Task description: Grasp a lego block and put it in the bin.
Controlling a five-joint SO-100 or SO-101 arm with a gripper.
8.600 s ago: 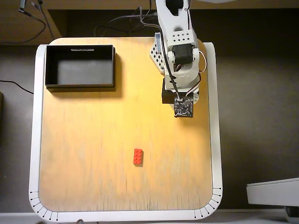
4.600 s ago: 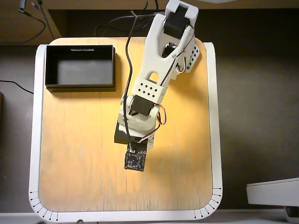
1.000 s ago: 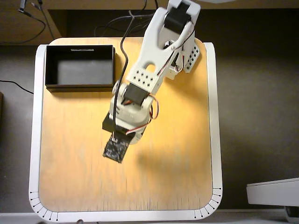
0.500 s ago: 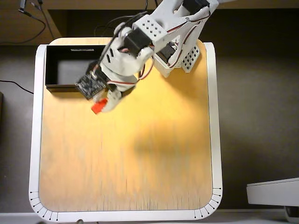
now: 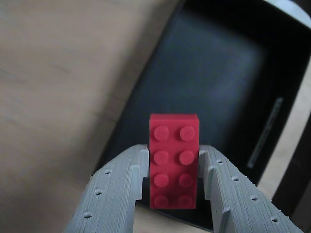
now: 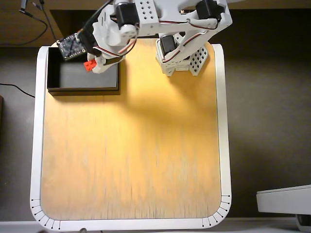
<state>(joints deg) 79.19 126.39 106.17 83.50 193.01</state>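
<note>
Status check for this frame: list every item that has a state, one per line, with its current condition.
lego block: clamped between the gripper fingers, held in the air over the bin, studs facing the wrist camera.
gripper: shut on the lego block, above the bin.
bin: upright on the table, nothing lying in the visible part of its floor.

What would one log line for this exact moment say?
phase: carry over bin | gripper: shut on lego block | lego block: held above bin floor, not released | table: bare
</note>
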